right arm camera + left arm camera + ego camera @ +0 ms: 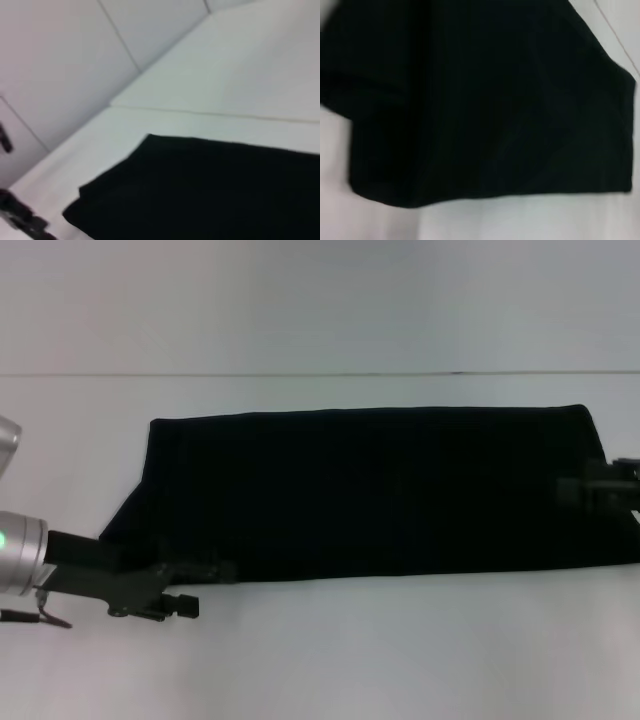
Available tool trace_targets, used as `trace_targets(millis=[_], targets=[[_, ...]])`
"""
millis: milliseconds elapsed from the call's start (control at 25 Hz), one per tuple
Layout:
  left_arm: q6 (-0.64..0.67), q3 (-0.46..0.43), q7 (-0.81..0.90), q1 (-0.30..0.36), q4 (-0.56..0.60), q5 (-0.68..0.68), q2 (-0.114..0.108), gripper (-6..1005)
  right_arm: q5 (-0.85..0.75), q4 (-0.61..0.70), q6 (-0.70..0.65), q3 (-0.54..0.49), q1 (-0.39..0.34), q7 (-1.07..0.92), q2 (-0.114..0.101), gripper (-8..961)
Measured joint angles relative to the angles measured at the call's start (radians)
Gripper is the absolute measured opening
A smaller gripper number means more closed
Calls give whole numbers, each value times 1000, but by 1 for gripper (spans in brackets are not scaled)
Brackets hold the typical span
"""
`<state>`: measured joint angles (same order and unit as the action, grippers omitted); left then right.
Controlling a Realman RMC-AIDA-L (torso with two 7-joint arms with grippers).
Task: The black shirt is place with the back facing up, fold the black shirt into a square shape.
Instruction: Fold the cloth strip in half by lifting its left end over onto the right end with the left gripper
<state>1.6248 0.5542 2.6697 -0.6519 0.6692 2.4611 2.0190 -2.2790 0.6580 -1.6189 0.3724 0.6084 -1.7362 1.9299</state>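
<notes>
A: Where's the shirt (pixel 370 490)?

B: Spread as a long band across the middle of the tabletop (pixel 320 660), already narrowed, not yet square.

A: How will it handle?

B: Soft, light and limp, I'd say; it will sag and may drag. Best taken at the end corners or along an edge.

A: The hands?

B: The left hand (pixel 195 585) sits at the near left corner, the right hand (pixel 585 488) at the right end. Both are open, neither clamped.

A: Any writing?

B: None; plain black.
</notes>
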Motion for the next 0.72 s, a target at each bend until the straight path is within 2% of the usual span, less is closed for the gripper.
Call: trace_targets(millis=[280, 720], targets=[[-89, -8, 128, 4, -22, 0, 1, 777, 41, 2, -20, 3, 24, 36, 4, 931], [-145, -48, 247, 25, -26, 15, 1, 776, 44, 0, -13, 18, 55, 59, 19, 931]])
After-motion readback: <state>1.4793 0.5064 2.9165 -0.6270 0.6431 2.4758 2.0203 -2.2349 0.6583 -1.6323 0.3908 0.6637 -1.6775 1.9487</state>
